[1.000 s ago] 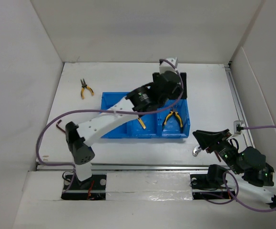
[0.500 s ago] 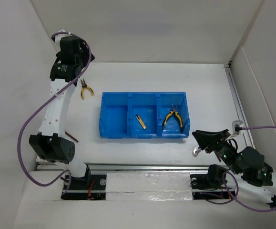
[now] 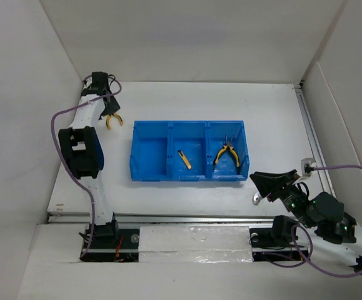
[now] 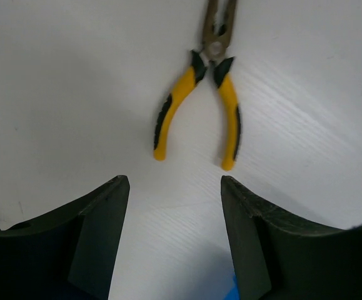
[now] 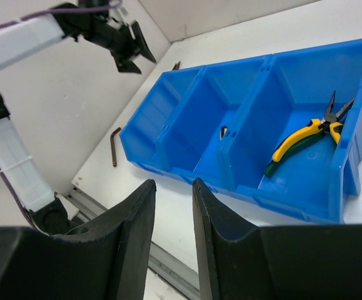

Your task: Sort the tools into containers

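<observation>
The blue three-compartment tray [image 3: 149,153] lies mid-table. Its middle compartment holds the short yellow-and-black stick tool [image 3: 184,159]. Its right compartment holds yellow-and-green pliers [image 3: 226,154], also seen in the right wrist view [image 5: 306,137]. Its left compartment shows nothing in it. Yellow-handled pliers [image 3: 110,119] lie on the table at the far left. My left gripper [image 3: 107,100] is open and empty just behind them; in the left wrist view [image 4: 174,187] the pliers [image 4: 199,106] lie ahead of the fingers. My right gripper [image 3: 262,180] is empty, jaws narrowly apart [image 5: 173,194], beside a small silver piece [image 3: 256,199].
A dark L-shaped hex key [image 5: 114,145] lies left of the tray; my left arm hides it in the top view. The dark end of the yellow-handled pliers shows behind the tray's far left corner. White walls close in the left, back and right sides.
My left arm has swung from over the tray to the far left and come down behind the yellow pliers. The right arm has hardly moved.
</observation>
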Robot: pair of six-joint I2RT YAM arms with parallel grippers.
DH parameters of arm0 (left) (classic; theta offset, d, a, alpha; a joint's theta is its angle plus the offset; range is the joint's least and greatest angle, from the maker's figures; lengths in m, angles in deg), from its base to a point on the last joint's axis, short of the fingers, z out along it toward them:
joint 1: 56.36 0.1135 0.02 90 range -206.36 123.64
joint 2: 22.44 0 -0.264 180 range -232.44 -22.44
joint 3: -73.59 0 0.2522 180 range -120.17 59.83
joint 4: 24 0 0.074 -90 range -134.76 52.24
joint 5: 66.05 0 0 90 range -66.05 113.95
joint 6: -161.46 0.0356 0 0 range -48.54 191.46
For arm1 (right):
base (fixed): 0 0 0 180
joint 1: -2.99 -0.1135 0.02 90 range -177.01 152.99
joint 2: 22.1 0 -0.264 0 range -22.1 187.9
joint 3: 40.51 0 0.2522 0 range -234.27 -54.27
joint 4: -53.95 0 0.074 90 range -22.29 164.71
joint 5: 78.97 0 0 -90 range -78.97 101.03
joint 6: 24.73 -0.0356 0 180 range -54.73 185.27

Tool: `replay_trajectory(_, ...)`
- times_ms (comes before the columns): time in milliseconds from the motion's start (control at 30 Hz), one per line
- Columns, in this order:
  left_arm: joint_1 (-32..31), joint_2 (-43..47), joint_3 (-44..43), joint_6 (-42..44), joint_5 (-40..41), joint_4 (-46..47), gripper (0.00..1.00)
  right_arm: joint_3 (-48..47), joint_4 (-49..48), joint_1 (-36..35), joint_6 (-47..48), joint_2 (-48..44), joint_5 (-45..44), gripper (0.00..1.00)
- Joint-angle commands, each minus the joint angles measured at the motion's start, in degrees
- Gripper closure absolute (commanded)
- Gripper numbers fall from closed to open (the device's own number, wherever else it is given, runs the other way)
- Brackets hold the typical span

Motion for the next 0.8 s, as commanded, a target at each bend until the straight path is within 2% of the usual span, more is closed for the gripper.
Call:
replay_trajectory(0, 3.66, -0.88, 3.28, 3.07, -1.75, 0.91, 0.43, -0.26, -2.86, -0.42, 1.06, -9.17, 0.97, 0.65)
replay_trajectory(167, 4.99, -2.99, 7.68, 6.14, -5.1, 8.03, 0.45, -0.35, -2.77, -0.42, 1.15, -8.38, 0.97, 0.65)
replay_trajectory(767, 6.13, -12.92, -0.3, 9.22, -7.83, 8.74, 0.45, -0.53, -2.95, -0.42, 1.24, -7.77, 2.03, 0.65)
